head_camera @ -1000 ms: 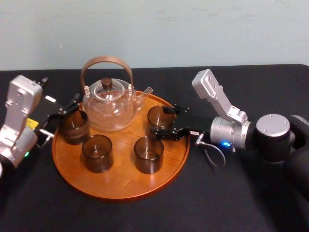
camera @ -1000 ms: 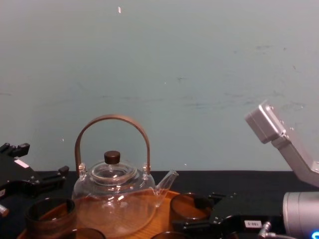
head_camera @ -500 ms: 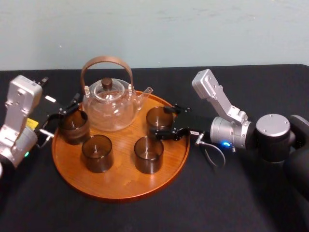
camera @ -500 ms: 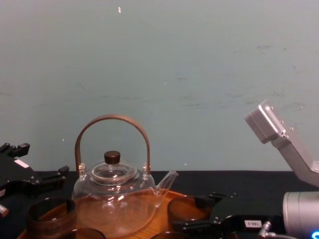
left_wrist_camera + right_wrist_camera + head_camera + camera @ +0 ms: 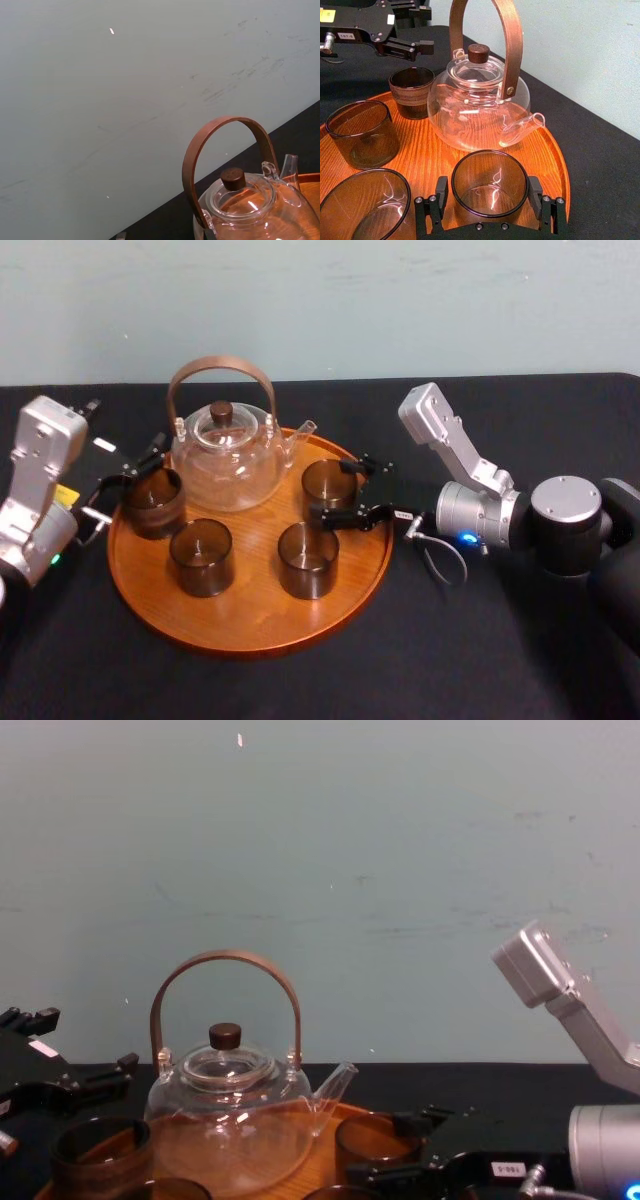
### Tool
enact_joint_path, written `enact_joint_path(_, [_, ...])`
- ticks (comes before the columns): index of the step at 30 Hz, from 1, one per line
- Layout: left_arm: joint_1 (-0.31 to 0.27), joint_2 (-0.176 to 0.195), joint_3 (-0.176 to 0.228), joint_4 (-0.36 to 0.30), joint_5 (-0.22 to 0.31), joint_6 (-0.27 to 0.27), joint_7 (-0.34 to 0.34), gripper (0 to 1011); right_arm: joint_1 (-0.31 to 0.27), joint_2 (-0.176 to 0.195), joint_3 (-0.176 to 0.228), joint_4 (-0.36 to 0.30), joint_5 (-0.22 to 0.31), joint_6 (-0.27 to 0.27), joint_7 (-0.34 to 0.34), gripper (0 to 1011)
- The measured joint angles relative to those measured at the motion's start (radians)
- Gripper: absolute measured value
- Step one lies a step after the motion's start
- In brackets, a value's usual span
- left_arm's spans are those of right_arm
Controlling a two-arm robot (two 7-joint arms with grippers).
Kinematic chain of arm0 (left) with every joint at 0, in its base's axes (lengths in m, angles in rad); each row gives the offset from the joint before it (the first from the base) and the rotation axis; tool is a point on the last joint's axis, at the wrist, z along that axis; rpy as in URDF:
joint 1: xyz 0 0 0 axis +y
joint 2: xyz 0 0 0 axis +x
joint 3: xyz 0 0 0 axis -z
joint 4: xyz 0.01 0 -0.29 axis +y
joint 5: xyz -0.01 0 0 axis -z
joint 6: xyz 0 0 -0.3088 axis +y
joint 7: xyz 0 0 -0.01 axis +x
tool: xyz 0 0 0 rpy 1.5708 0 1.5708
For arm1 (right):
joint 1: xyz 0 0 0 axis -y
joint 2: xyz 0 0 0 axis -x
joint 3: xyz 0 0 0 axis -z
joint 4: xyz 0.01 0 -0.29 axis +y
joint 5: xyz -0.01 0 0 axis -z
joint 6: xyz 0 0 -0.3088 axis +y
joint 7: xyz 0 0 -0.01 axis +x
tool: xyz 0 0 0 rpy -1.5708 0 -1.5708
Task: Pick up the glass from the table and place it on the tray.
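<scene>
The glass point(image 5: 329, 480) sits on the far right part of the tray point(image 5: 250, 612), right of the teapot point(image 5: 225, 462). The right gripper point(image 5: 333, 492) is open around its sides, with both fingers off it; the glass has been released and stands upright by itself. The left gripper point(image 5: 125, 430) hangs beyond the tray's far left edge, fingers wide, clear of the placement.

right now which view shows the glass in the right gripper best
Right wrist view: the glass is close and whole, inside the right gripper. Head view shows the glass small from above; chest view, just its top.
</scene>
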Motion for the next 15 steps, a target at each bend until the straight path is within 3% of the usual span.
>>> enact_joint_path(9, [0.000,0.000,0.000,0.000,0.000,0.000,0.000,1001,-0.001,0.001,0.001,-0.002,0.004,0.000,0.003,1002])
enact_joint_path(15, [0.000,0.000,0.000,0.000,0.000,0.000,0.000,1001,-0.028,0.030,0.019,-0.048,0.030,0.000,0.028,1003])
